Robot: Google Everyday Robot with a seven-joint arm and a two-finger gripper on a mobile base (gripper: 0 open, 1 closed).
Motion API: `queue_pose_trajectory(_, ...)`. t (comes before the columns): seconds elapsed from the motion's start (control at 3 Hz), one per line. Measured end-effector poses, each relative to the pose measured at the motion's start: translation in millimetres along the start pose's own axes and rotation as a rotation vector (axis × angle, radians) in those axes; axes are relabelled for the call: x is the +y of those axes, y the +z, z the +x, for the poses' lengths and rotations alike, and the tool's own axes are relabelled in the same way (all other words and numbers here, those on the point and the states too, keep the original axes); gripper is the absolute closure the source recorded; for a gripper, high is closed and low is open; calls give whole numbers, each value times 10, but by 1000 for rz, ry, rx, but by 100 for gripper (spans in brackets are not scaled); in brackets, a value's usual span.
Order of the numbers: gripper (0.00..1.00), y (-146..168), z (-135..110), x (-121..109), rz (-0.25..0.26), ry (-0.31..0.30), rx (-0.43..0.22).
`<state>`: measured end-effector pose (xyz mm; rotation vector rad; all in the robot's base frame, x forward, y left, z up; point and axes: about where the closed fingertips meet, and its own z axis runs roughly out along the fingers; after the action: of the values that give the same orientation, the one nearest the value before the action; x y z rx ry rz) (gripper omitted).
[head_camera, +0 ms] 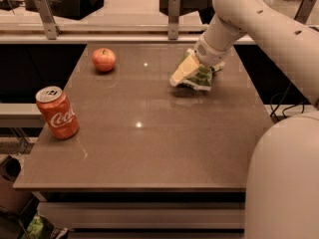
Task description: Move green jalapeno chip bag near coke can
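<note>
The green jalapeno chip bag (202, 77) lies crinkled on the brown table (149, 148) at the back right. My gripper (183, 72) is down on the bag's left side and covers part of it; the arm reaches in from the upper right. The coke can (57, 113), red with white lettering and a silver top, stands upright near the table's left edge, far from the bag.
A red apple (103, 59) sits at the back left of the table. A rail with metal posts (173, 16) runs behind the table. My pale body (284, 183) fills the lower right corner.
</note>
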<state>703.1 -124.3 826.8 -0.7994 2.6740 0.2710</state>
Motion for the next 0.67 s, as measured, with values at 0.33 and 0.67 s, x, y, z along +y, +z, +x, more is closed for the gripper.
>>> queue_pose_trajectory(0.33, 18, 29, 1, 10, -3, -1, 4)
queue_pose_trajectory(0.67, 41, 60, 5, 17, -5, -2, 8)
